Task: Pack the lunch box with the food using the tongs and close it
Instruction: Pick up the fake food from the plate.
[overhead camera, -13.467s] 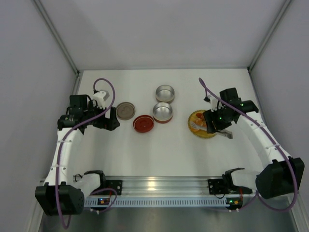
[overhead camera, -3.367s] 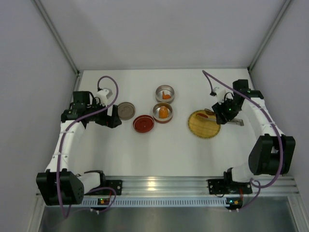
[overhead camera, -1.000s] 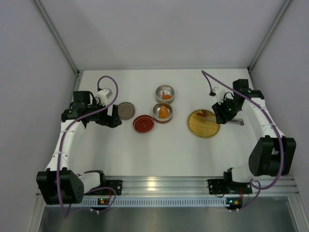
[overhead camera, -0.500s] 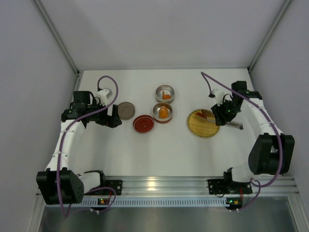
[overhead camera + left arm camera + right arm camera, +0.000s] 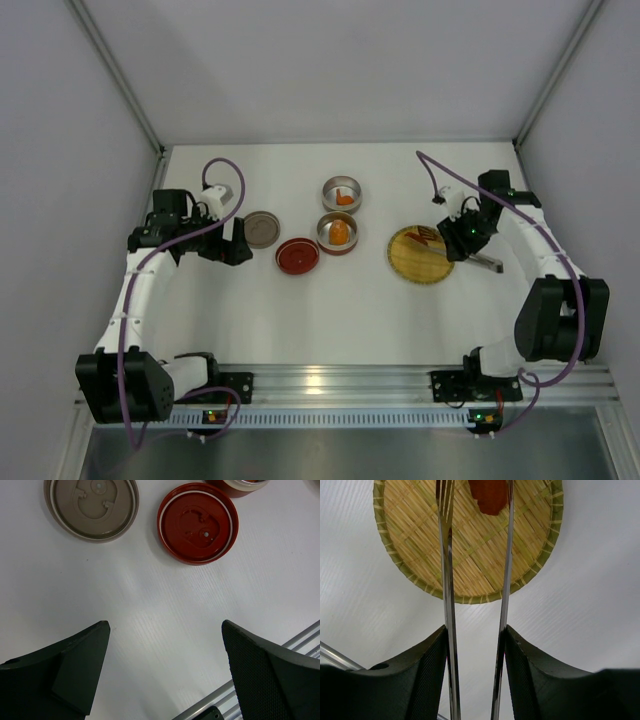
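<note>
The lunch box stands apart as two round metal tins, the far tin (image 5: 341,193) and the near tin (image 5: 337,232), each with an orange lump of food inside. A red-orange piece of food (image 5: 490,495) lies on the yellow woven plate (image 5: 470,575), between the tips of the silver tongs (image 5: 446,570). My right gripper (image 5: 475,630) is shut on the tongs, its pads pressing the two arms from outside. From above, the right gripper (image 5: 462,238) hovers at the plate's (image 5: 415,265) right edge. My left gripper (image 5: 165,625) stands open over bare table.
A brown lid (image 5: 261,229) and a red lid (image 5: 298,255) lie upside down left of the tins; both show in the left wrist view, the red lid (image 5: 197,524) and the brown lid (image 5: 92,502). The tongs' tail (image 5: 488,262) sticks out right of the plate. Walls enclose the table.
My right gripper has shifted slightly and turned, so the tongs' tail points more toward the near side. The left arm has not moved.
</note>
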You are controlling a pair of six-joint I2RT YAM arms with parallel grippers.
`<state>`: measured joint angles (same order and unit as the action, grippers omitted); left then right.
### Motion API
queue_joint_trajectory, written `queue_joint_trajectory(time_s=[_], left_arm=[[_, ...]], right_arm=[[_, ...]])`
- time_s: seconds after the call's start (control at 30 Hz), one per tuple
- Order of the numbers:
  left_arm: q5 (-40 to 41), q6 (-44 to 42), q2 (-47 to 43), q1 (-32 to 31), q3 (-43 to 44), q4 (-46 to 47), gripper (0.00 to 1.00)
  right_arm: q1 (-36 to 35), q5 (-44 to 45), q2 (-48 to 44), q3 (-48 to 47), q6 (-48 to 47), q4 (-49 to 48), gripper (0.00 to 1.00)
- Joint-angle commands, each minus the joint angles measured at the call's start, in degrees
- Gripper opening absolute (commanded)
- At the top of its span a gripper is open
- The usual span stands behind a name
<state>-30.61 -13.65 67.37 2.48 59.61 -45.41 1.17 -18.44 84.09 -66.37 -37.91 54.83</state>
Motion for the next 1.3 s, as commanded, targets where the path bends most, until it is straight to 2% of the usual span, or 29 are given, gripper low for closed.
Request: queue_joint_trajectory(time_s=[0.0,0.53,0.67,1.03,1.27], left_arm=[[-0.85,-0.32,-0.75,-0.02,-0.38,1.64,0.98],[-0.77,-0.24,-0.67,-0.11,-0.99,2.52,0.98],[-0.94,-0.15,-0.31,-0.11,-0.90,2.69,0.98],[-0.85,-0.24,-0.23,-0.11,-0.47,2.34,0.98],[-0.94,-0.15,-0.14,-0.11,-0.29,2.34,0.98]], right_arm=[[-0.73,-0.64,-2.27,-0.78,0.73,-3.76,0.46],[-0.73,-0.20,-2.27,-1.04,1.00,-4.82,0.45],[-3.19,0.16,-2.01,-0.43,1.26,-5.43,0.45],[-4.16,0.94,-1.65,-0.60,1.17,-4.82,0.38],[-4.16,1.39,-2.97,-1.22,0.91,-3.59,0.29]])
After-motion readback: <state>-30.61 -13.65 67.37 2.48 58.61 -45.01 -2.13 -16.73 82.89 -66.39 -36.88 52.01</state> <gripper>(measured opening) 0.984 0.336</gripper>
